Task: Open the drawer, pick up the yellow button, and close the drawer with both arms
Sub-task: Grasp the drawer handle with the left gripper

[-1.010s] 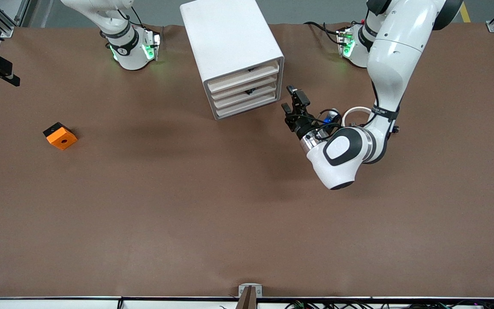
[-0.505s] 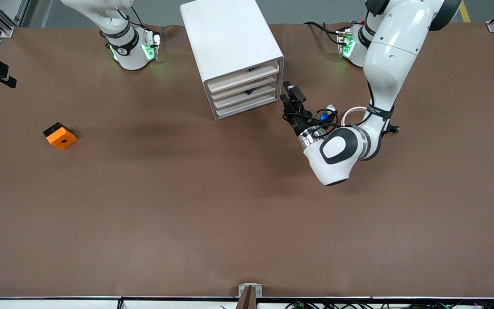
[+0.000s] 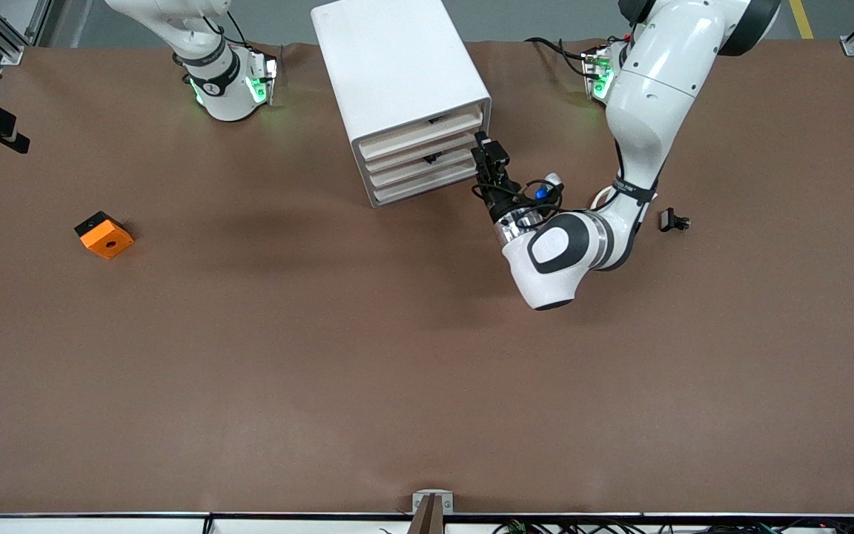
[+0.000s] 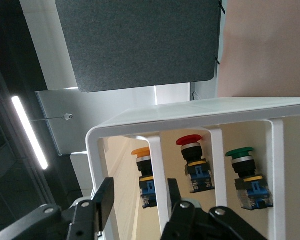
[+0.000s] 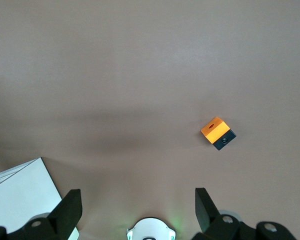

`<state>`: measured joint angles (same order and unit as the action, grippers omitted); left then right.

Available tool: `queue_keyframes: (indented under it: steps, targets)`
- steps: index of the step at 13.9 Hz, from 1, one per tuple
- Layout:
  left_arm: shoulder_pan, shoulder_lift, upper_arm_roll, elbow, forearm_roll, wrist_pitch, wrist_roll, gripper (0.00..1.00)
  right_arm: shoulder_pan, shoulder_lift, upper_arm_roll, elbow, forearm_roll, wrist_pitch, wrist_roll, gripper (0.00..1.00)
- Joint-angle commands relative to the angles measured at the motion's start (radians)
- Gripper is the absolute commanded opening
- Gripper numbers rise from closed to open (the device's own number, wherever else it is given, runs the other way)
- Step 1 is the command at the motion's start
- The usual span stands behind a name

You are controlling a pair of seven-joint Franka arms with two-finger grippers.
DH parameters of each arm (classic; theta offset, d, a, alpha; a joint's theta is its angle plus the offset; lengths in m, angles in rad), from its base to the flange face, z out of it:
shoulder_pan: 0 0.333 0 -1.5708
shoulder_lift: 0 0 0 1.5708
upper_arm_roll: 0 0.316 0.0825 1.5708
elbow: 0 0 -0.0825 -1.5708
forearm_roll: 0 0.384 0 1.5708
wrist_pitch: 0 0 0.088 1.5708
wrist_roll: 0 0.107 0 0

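Right now my left hand [image 3: 485, 152] sits at the cabinet's [image 3: 397, 67] front corner toward the left arm's end, level with the drawer [image 3: 419, 126], which looks shut. It is released, its fingers [image 4: 104, 200] straddling a white rib and grasping nothing. The button [image 4: 143, 175] sits inside, beside red-capped and green-capped ones. I'd square the fingers on the drawer's edge, pinch firmly, then pull straight out. My right hand [image 5: 137, 207] waits released above the tabletop.
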<state>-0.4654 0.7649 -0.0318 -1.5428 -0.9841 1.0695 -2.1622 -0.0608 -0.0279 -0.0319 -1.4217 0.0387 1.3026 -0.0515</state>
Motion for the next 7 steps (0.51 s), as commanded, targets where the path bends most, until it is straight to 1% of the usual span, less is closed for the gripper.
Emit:
queue_keyframes:
  steps: [1, 6, 7]
  targets:
    - [-0.012, 0.01, 0.001, -0.005, -0.031, 0.006, -0.019, 0.5, -0.002, -0.026, 0.004, -0.023, 0.012, 0.006, 0.013, 1.0]
    - [-0.038, 0.022, 0.001, -0.008, -0.031, 0.018, -0.019, 0.5, -0.001, -0.024, 0.006, -0.023, 0.012, 0.007, 0.013, 1.0]
    - [-0.048, 0.018, 0.001, -0.02, -0.031, 0.018, -0.019, 0.5, -0.001, -0.024, 0.006, -0.022, 0.012, 0.006, 0.013, 1.0]
